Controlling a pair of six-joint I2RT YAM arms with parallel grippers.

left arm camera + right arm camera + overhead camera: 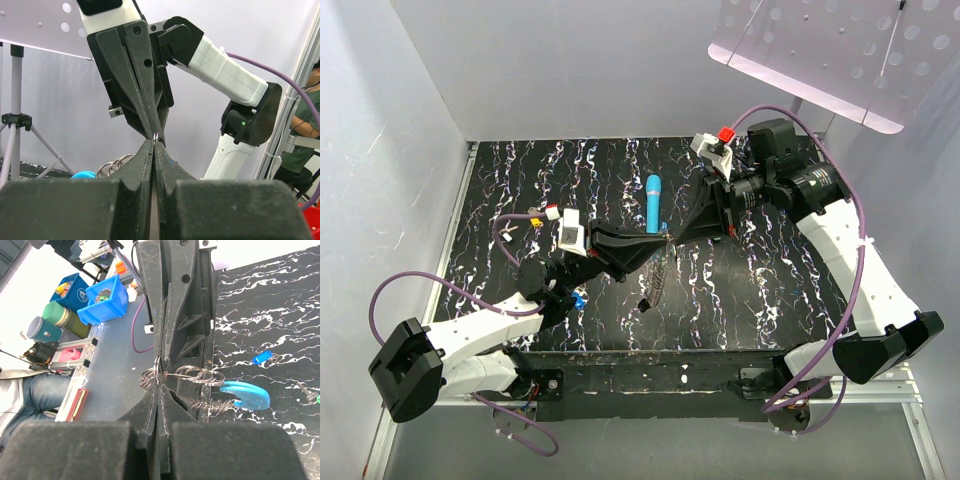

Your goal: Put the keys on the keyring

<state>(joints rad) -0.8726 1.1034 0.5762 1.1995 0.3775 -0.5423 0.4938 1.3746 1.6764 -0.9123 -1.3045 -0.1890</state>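
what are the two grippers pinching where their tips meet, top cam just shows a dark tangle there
Observer: The left wrist view shows a small metal ring nipped between the tips of the left gripper and the right gripper. Both are shut on it.
Operator: is that ring part of the keyring
Observer: Yes. In the right wrist view it joins the other metal loops of the keyring, next to its blue band and beaded chain.
Operator: any key on it yet
Observer: None that I can see. The right wrist view shows bare loops, and a blue key lying apart on the mat.
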